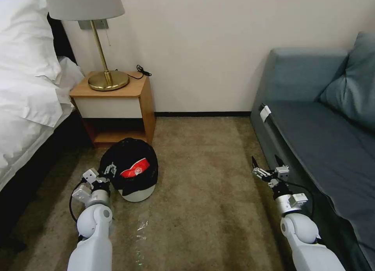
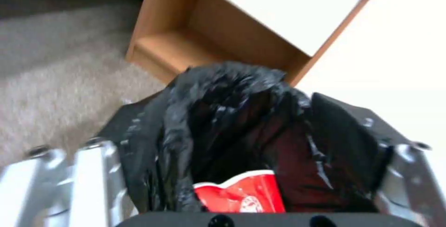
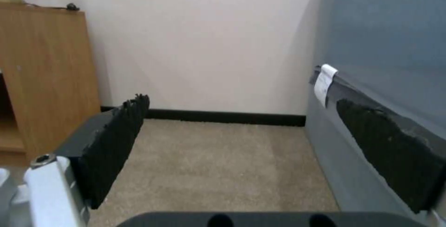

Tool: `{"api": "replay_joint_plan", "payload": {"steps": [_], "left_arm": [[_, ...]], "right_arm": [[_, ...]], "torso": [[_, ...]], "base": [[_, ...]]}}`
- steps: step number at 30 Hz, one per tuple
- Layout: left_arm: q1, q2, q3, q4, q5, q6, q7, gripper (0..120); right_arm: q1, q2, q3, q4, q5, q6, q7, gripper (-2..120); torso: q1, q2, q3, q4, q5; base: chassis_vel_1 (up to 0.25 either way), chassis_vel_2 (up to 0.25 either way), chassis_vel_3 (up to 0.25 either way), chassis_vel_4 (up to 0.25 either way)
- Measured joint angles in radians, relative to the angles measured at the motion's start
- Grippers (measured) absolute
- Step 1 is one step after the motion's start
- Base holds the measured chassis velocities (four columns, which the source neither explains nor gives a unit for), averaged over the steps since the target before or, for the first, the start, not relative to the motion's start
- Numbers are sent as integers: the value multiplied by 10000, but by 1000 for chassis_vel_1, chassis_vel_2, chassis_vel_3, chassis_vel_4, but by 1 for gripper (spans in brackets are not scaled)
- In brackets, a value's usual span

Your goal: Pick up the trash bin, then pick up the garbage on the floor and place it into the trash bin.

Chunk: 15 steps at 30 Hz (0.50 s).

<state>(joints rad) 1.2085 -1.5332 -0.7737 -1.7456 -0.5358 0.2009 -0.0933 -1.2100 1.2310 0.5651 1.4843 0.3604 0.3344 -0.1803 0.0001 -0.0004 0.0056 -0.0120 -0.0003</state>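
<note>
1. Trash bin (image 1: 131,173) first: the small white bin with its crinkly black bag sits upright in front of the bedside table (image 1: 117,107), its mouth facing up, over the beige carpet (image 1: 203,177).
2. Left gripper (image 1: 104,176) is opening at the bin's near rim. In the left wrist view the bag-covered rim sits between the two fingers, but they do not pinch bag and rim together.
3. Inside the bin lies the crushed red-and-white cup (image 2: 241,195), resting against the bag close to the near edge.
4. Right gripper (image 1: 269,167) hovers beside the front of the blue sofa (image 1: 312,134), its black pads (image 3: 111,143) spread wide with nothing between them.
5. On the carpet near the left arm there is a faint shiny patch; I cannot tell whether it is a clear bottle or only a reflection.
6. Risk, as I see it: the bin, if held by one edge, would lean, so a quick swing could let the cup slide out.
7. The slick bag could also slip between the fingers once they close, dropping the bin.
8. Swinging left could knock the bin against the bedside table.
</note>
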Motion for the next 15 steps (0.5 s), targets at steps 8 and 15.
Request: {"api": "replay_joint_plan", "payload": {"steps": [8,15], "left_arm": [[413,306,-406,-983,2131,707,1340,100],[487,709,-543,-1431,2858,1300,2543,100]], "right_arm": [[107,263,175,-36,-82,75,287,100],[-164,414,595,540,-462,-597,1084,100]], "torso": [[-1,0,0,1,0],[-1,0,0,0,0]], "base": [[0,0,0,0],[0,0,0,0]]}}
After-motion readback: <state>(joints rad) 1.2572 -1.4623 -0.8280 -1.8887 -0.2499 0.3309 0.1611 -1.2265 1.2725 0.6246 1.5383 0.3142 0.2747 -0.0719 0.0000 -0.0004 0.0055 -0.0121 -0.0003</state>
